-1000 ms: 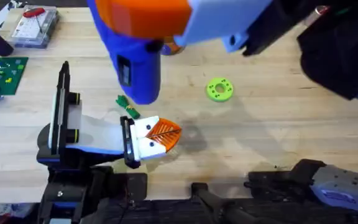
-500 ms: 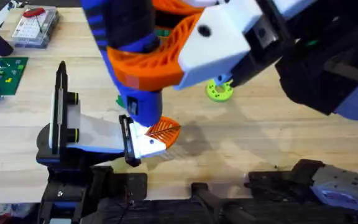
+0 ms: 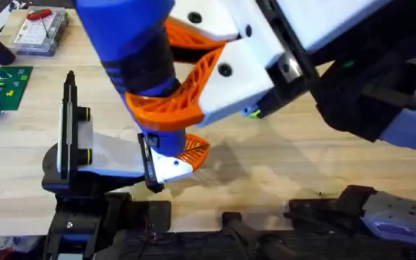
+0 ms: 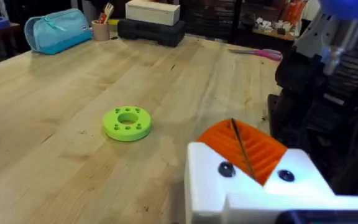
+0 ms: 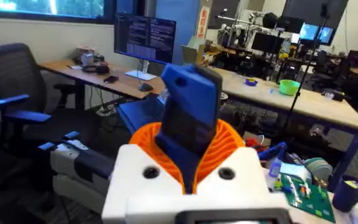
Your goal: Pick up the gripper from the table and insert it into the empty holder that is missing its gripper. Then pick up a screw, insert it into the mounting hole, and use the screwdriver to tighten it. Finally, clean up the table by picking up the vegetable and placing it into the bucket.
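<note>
The blue screwdriver point(image 3: 132, 43) stands steeply over the table's left half, and my right gripper point(image 3: 173, 108) is shut on it with orange lattice jaws. The right wrist view shows the screwdriver point(image 5: 191, 106) clamped between those jaws. Its lower end comes down at the small orange ribbed gripper point(image 3: 193, 151), which sits with its white block at the tip of the white and blue holder point(image 3: 110, 155). In the left wrist view the thin metal shaft shows at the upper right. The vegetable is hidden; the dark blue bucket stands at the far left.
A clear parts box point(image 3: 38, 29) with a red-handled tool and a green circuit board point(image 3: 2, 85) lie at the far left. A round green disc point(image 4: 127, 122) rests on the wood past the holder. Dark arm hardware point(image 3: 367, 206) lines the near edge.
My right arm has swung the screwdriver down and over the holder's tip. It now looms larger under the camera and covers the green disc and the vegetable.
</note>
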Tool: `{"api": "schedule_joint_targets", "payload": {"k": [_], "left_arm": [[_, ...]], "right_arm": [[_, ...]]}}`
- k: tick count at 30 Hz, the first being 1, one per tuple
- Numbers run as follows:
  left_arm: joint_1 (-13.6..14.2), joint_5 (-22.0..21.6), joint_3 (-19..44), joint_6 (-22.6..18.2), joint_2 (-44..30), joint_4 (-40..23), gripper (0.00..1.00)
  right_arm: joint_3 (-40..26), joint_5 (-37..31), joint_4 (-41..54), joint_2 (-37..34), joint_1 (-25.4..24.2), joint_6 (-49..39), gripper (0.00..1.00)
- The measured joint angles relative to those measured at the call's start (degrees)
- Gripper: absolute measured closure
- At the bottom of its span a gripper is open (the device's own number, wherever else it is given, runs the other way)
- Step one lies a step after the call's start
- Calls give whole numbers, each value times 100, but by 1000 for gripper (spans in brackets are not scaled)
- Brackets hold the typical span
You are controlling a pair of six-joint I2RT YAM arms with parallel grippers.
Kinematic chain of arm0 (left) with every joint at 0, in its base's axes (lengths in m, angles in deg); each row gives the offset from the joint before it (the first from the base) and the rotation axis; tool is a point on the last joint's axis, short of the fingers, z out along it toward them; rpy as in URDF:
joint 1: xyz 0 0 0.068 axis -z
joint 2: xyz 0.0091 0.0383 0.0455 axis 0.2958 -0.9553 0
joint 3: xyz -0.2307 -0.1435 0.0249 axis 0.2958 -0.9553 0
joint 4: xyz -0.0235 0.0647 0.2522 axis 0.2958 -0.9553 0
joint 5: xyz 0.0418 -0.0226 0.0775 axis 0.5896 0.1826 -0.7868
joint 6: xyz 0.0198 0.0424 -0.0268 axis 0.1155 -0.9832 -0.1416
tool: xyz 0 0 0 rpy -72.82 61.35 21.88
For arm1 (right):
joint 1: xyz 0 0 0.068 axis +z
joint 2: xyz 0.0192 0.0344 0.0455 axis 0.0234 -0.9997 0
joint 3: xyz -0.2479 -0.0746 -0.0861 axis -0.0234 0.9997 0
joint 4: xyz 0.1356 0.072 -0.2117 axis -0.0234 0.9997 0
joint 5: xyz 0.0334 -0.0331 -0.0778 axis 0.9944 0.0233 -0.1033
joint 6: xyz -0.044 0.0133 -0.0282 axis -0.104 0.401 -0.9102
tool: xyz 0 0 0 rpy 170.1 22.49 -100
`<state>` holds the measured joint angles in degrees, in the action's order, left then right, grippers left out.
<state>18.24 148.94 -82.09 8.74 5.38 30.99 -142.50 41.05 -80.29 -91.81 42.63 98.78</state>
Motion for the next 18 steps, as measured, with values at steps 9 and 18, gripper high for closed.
{"api": "schedule_joint_targets", "payload": {"k": [9, 18], "left_arm": [[0, 0, 0, 0, 0, 0, 986], [0, 0, 0, 0, 0, 0, 986]], "right_arm": [[1, -4, 5, 2, 1, -66, 953], [1, -52, 125, -108, 1, -68, 952]]}}
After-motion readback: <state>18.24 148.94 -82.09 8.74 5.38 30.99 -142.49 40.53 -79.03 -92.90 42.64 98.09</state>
